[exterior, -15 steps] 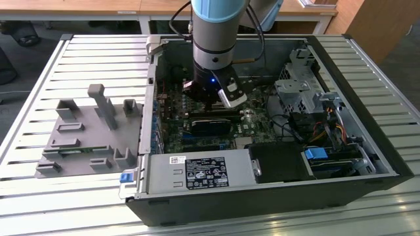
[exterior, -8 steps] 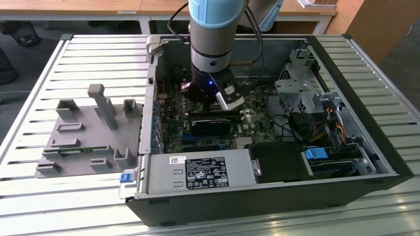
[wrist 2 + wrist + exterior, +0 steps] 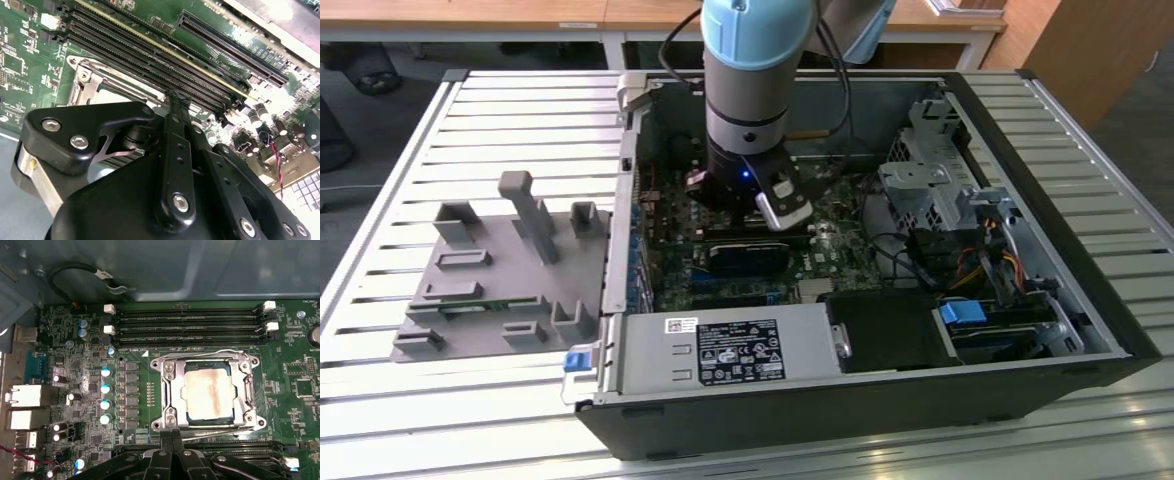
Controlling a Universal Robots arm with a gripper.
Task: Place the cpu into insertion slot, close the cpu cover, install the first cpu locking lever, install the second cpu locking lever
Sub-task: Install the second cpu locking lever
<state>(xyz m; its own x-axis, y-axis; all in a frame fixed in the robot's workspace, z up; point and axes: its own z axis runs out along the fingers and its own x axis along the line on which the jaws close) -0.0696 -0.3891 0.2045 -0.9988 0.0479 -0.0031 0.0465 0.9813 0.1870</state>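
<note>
Nearest the wrist, the hand (image 3: 172,440) looks pinched together with nothing in it, hovering just beside the insertion slot (image 3: 167,390). Beyond it, the cpu (image 3: 209,395) sits inside that slot, its dull beige face smudged, with the cpu cover (image 3: 247,385) lying down around it. My worry: a lever wire by the slot slipping off the fingertips and scraping the motherboard (image 3: 90,390).

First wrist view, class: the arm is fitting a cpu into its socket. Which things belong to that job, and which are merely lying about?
Belong to the job:
cpu, seated in the socket
insertion slot
cpu cover, closed around the chip
gripper, close beside the socket

Lying about:
long black memory slots
round capacitors
grey fixture tray outside the case
</note>
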